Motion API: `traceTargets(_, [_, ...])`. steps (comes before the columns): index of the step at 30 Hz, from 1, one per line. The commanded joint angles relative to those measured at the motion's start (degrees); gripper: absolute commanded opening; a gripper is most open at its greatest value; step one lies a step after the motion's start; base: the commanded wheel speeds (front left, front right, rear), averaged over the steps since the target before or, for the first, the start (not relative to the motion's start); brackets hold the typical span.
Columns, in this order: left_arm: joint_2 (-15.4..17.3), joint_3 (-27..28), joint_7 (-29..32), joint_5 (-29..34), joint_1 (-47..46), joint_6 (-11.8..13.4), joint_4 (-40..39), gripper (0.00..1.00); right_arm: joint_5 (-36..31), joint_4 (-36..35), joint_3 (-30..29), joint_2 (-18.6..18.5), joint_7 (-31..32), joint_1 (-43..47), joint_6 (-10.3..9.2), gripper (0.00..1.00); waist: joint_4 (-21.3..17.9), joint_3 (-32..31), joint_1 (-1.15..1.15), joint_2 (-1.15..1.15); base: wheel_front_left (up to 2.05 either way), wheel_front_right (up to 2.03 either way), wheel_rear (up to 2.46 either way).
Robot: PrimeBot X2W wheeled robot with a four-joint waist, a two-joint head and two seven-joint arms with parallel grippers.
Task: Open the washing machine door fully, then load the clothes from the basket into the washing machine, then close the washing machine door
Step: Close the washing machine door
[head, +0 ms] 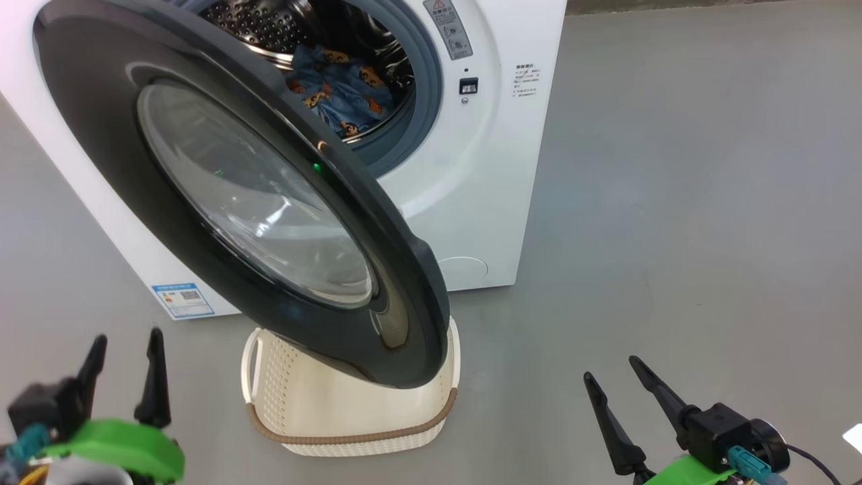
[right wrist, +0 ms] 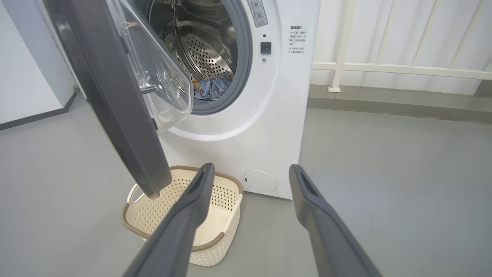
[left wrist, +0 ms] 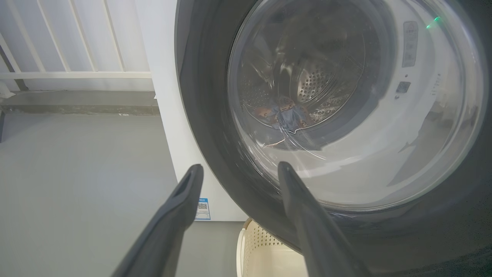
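nearest, lower left of the head view: left fingers (head: 153,377) spread wide with nothing between them. lower right, right fingers (head: 663,396) also apart and empty, both over bare floor (head: 673,202). next out, bottom centre, the basket (head: 316,404) sits on the floor just before the washing machine (head: 471,202); what shows of its inside looks empty. over it hangs the washing machine door (head: 256,195), partway swung, its free edge above the basket's far end. beyond, upper centre, a blue printed garment (head: 337,87) lies in the drum (head: 269,27). judgement: loading looks finished, so closing is the step in hand. best to push on the outer black ring near the free edge, not the bulging glass, and follow the hinge arc steadily until the latch seats. keep the right arm out of the gap, and first check no cloth lies over the grey gasket (head: 429,87). hard to make out: the door covers the basket's far half in the head view, and a finger crosses its floor in the right wrist view, so a small leftover can't be ruled out. hinge hidden behind the door. drum warped and dim through the glass in the left wrist view. whether the door edge clears the basket rim, cannot tell.
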Motion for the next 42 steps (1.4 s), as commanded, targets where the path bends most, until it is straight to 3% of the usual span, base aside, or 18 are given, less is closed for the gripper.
traceTargets(1, [1.2,3.22,-0.74,2.06,0.22,0.21,-2.4,1.0,0.09,-1.58,0.79,-0.32,-0.69,0.17,0.09,1.0,-0.06,0.01,0.0,0.0,0.0,0.0,0.0])
traceTargets(7, [-2.29,7.63,-0.75,6.16,4.81,-1.08,-5.21,1.0,0.1,-1.53,-0.02,-0.06,-0.69,0.61,0.09,1.0,-0.27,0.0,0.0,0.0,0.0,0.0,0.0])
traceTargets(20, [-9.77,16.94,-0.76,13.76,9.33,-6.85,-7.13,1.0,0.02,-1.68,-1.57,0.08,-0.69,1.53,0.09,1.0,-0.56,-0.46,0.0,0.0,0.0,0.0,0.0])
traceTargets(29, [-11.92,20.7,-0.76,16.68,8.71,-9.16,-6.7,1.0,-0.27,-1.7,-1.89,0.4,-0.69,1.68,0.09,1.0,-0.61,-0.08,0.0,0.0,0.0,0.0,0.0])
traceTargets(42, [-12.95,22.02,-0.76,17.89,8.54,-10.15,-6.34,1.0,-0.5,-1.9,-2.03,0.64,-0.69,1.6,0.09,1.0,-0.44,0.41,0.0,0.0,0.0,0.0,0.0])
